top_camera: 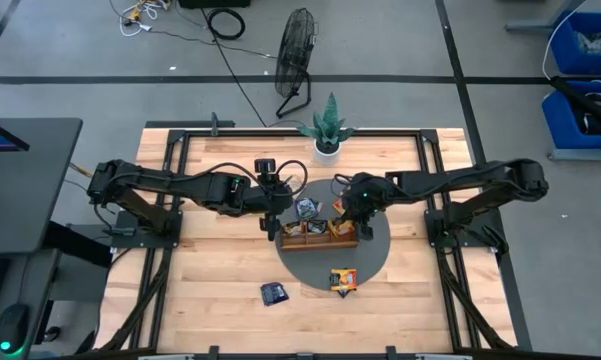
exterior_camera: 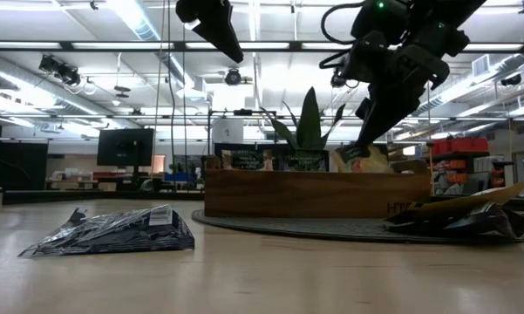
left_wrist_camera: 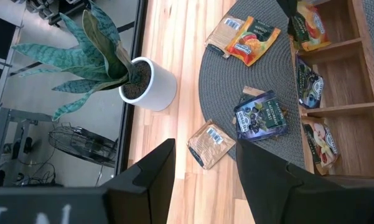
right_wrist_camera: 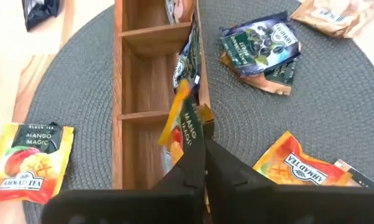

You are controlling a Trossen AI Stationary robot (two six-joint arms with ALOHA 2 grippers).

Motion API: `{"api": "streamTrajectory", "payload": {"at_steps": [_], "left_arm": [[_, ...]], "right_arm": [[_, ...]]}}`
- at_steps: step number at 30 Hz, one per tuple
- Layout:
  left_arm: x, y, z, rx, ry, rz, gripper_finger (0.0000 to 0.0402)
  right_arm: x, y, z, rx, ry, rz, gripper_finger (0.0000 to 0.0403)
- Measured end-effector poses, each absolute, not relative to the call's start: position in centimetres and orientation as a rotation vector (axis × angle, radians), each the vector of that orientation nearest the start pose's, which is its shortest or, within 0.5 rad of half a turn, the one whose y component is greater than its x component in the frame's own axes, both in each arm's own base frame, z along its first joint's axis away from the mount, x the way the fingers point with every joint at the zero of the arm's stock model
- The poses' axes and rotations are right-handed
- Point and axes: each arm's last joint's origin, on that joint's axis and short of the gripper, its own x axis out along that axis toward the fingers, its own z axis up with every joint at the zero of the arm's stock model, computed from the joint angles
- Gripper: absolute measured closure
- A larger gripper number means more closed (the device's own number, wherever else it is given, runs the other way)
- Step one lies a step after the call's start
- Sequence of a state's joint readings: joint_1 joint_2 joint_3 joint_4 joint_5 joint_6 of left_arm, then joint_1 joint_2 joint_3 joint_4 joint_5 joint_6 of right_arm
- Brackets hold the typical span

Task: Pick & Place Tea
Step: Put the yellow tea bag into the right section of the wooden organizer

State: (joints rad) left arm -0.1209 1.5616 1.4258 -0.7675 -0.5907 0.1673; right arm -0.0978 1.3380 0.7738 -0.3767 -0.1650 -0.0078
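A brown wooden tray (top_camera: 320, 240) with three compartments sits on a dark round mat. My right gripper (top_camera: 354, 215) hovers over the tray's right end, shut on an orange-yellow tea sachet (right_wrist_camera: 185, 124). My left gripper (left_wrist_camera: 205, 168) is open and empty, raised over the tray's left end (top_camera: 272, 222). A dark blue sachet (left_wrist_camera: 310, 87) and a pale one (left_wrist_camera: 320, 137) lean in the other two compartments. Loose sachets lie flat: dark blue on the wood (top_camera: 274, 293), orange on the mat's near side (top_camera: 343, 280), and blue (left_wrist_camera: 260, 115) and orange (left_wrist_camera: 243, 38) beyond the tray. My right gripper pinches the orange-yellow sachet by one edge (right_wrist_camera: 193, 142) between its two shut fingers, coming from above and slanting down. The sachet hangs edge-on below the fingers, with its lower end (exterior_camera: 356, 153) at the top of the tray's right-end compartment, close to the far wall.
A potted plant (top_camera: 327, 135) stands at the table's far edge behind the mat. A brownish sachet (left_wrist_camera: 210, 143) lies at the mat's far-left rim. Bare wood stretches to the left, right and near side of the mat (top_camera: 375, 255). A dark frame borders the table.
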Motion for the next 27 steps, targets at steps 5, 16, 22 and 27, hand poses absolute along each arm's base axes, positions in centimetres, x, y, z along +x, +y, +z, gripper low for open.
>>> {"api": "streamTrajectory", "payload": {"at_steps": [5, 16, 22, 27], "left_arm": [[32.5, -2.3, 32.2, 0.472, 0.894, 0.366, 0.023], [32.4, -2.3, 32.1, 0.473, 0.898, 0.365, 0.023], [32.4, -2.3, 32.1, 0.474, 0.899, 0.366, 0.023], [32.4, -2.3, 32.1, 0.474, 0.9, 0.365, 0.023]], "right_arm": [[24.8, -2.0, 21.4, 0.144, 0.888, 0.013, 0.0401], [24.4, -0.5, 22.0, 0.169, 0.879, -0.033, 0.0402], [24.0, -0.5, 20.5, 0.215, 0.856, -0.069, 0.0403], [24.0, -0.5, 19.9, 0.265, 0.801, -0.085, 0.0403]]}}
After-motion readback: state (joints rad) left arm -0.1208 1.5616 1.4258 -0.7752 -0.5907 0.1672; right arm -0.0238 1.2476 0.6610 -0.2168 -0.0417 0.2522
